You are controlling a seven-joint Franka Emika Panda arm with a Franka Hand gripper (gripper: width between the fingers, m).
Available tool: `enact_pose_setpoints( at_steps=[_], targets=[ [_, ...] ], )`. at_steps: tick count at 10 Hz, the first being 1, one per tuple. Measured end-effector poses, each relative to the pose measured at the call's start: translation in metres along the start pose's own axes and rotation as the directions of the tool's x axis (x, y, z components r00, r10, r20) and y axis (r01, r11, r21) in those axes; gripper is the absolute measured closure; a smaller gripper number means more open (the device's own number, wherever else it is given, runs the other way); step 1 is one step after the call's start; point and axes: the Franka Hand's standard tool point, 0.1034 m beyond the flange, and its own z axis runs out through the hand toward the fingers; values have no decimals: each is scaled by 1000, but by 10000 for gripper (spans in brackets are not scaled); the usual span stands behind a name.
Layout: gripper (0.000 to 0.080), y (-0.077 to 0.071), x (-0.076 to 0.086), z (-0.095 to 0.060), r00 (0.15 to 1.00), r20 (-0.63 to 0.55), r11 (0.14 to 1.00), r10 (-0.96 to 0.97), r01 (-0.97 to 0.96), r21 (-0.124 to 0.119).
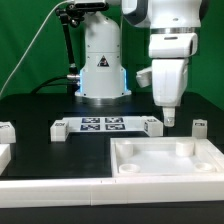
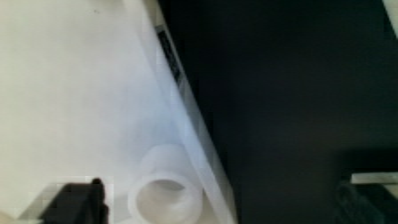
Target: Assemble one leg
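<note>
Black-and-white square tags are carried by the marker board [image 1: 105, 125] at the frame's centre, and a triangular emblem, too small to be read, is borne by the arm's base [image 1: 100, 65]. The leg [image 1: 200, 126] is seen at the right middle edge, behind the tray-like piece [image 1: 165, 165]; its long axis cannot be told. The gripper [image 1: 170, 120] is held near it, fingers [image 2: 75, 200] spread wide apart, nothing clamped.

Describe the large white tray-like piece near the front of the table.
The tray-like piece is square, white, plastic-looking, with a raised rim and round sockets in its corners. It lies flat on the black table, at the exterior view's right. The open end effector hangs over its far edge; no contact shows.
</note>
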Motion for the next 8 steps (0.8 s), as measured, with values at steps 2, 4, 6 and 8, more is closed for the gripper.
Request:
enact_pose_setpoints(
  at_steps=[2,4,6,8],
  targets=[
    [151,-9,-4,5,949,-23,949,314,-314,16],
    [151,-24,-1,8,819,-23,819,574,-573,36],
    [151,-30,3,10,655,-8,655,755,-754,56],
    [151,-37,9,11,510,-3,509,860,-858,69]
  ],
)
